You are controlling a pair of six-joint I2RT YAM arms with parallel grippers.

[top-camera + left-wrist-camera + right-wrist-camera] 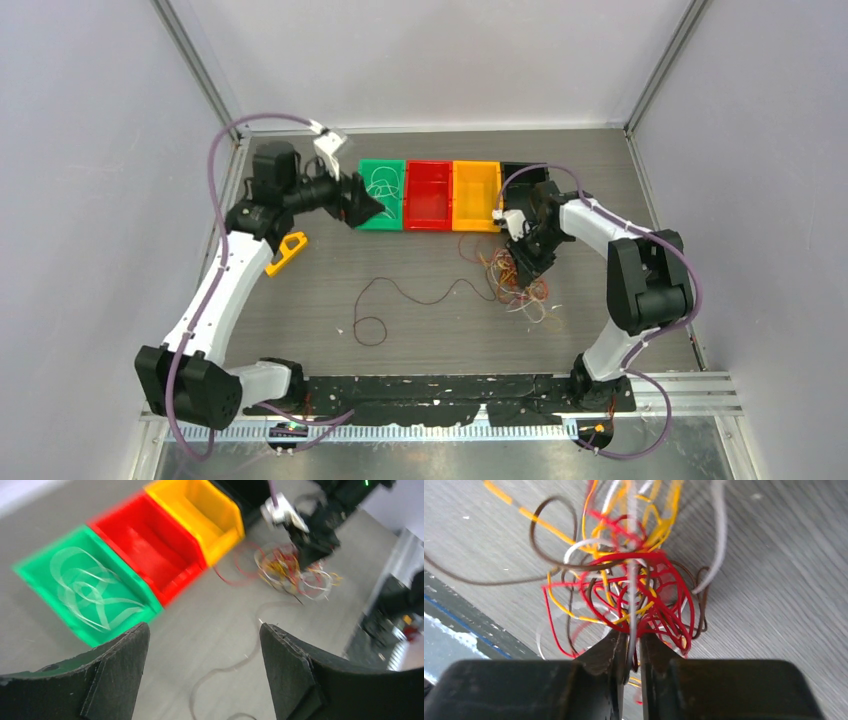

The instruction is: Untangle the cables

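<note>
White links [215,290], black joints [190,385], purple hoses [213,160]; black wedge-shaped fingers [117,675]; yellow handle [288,250].

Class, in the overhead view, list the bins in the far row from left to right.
From the left: green bin → red bin → yellow bin → black bin.

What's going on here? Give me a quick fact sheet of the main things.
left gripper: open, empty, near the green bin
right gripper: pinching a whitish cable in the tangle
sorted: whitish loops in the green bin
still tangled: brown cable, trailing out on the table
other bins: red bin, yellow bin, black bin
</note>
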